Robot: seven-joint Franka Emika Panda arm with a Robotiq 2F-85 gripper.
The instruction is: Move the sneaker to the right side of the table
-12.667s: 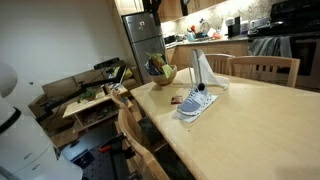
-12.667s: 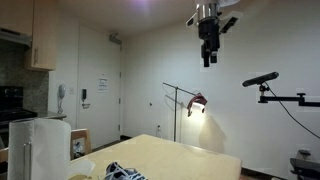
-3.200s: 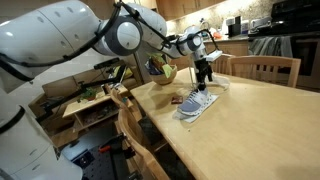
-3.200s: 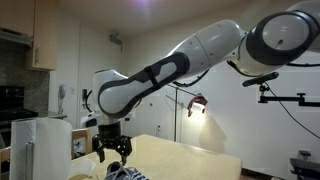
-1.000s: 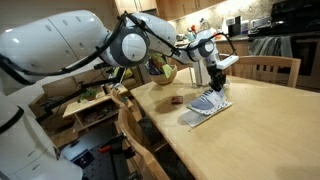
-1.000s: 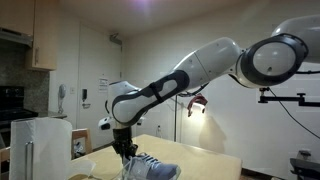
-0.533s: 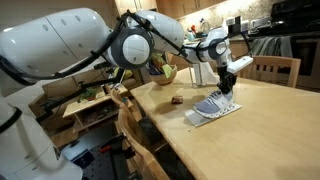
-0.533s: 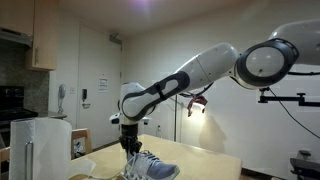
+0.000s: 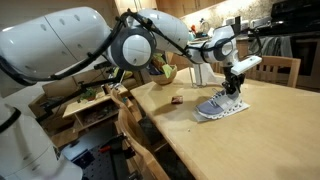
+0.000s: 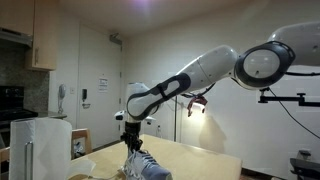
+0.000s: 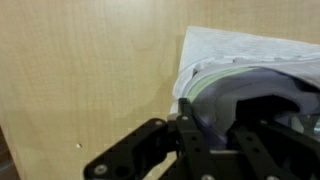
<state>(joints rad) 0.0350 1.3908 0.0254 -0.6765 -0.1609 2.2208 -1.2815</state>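
The sneaker (image 9: 217, 107), light grey-blue with a white sole, rests on a white sheet (image 9: 204, 117) on the pale wood table (image 9: 270, 135). My gripper (image 9: 233, 90) comes down onto its heel end, and its fingers are opening at the collar. In the wrist view the gripper (image 11: 214, 126) stands with one finger outside the shoe's wall and one inside the sneaker (image 11: 250, 85). From the other side, the gripper (image 10: 131, 147) stands over the sneaker (image 10: 150, 168) at the table's (image 10: 205, 165) near end.
A small dark brown object (image 9: 176, 100) lies left of the shoe. A bowl of greens (image 9: 161, 72) sits at the table's far corner. Wooden chairs stand behind (image 9: 272, 68) and in front (image 9: 135, 135). A paper towel roll (image 10: 45, 145) stands at the left.
The gripper has shifted the sneaker and its white sheet slightly to the right on the table, away from the dark brown object.
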